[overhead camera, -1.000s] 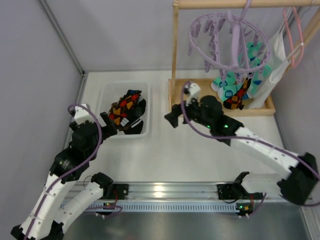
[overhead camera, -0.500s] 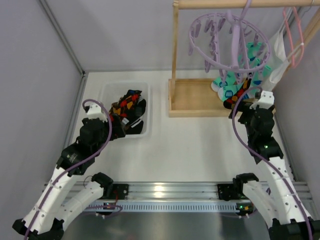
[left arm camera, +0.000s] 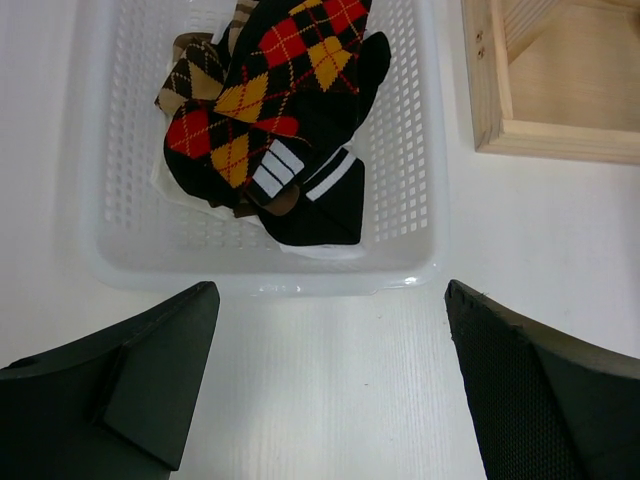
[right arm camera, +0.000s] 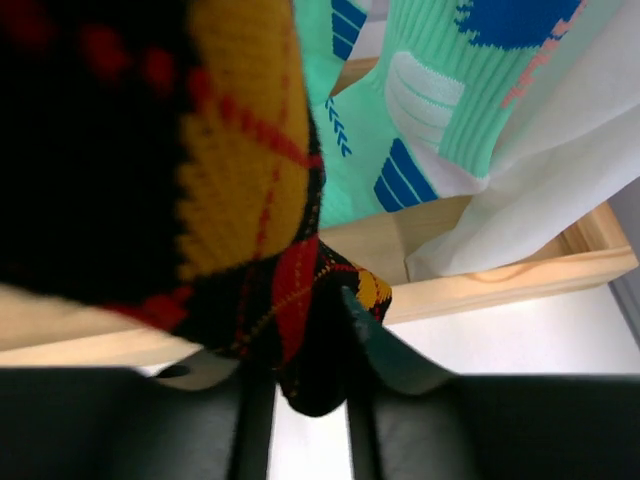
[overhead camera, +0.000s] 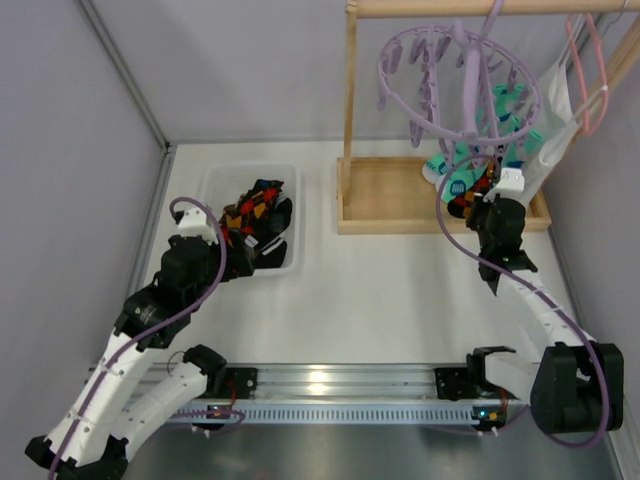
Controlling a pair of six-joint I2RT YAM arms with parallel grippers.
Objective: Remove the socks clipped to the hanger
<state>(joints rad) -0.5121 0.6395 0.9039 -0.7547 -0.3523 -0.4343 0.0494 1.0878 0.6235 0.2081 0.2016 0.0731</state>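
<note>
The lavender ring hanger point(overhead camera: 468, 62) hangs from the wooden rail at the back right. Teal socks point(overhead camera: 510, 105) and an orange-red-black argyle sock point(overhead camera: 470, 195) dangle from its clips. My right gripper point(overhead camera: 487, 207) is right under the argyle sock. In the right wrist view its jaws point(right arm camera: 300, 355) pinch that sock's lower end point(right arm camera: 230, 150), with teal socks point(right arm camera: 440, 100) behind it. My left gripper point(left arm camera: 330, 380) stands wide open over bare table, just in front of the white basket point(left arm camera: 90, 250), and nothing is between its fingers.
The basket point(overhead camera: 215, 190) holds several removed socks point(overhead camera: 255, 220). A wooden rack with a tray base point(overhead camera: 390, 195) and an upright post point(overhead camera: 350, 90) carries the hanger. A white cloth point(overhead camera: 548, 150) on a pink wire hanger point(overhead camera: 590, 70) hangs at the far right.
My right arm swung from the table's middle to the right, under the hanger, and its jaws closed on the argyle sock's lower end. The left arm shifted slightly beside the basket.
</note>
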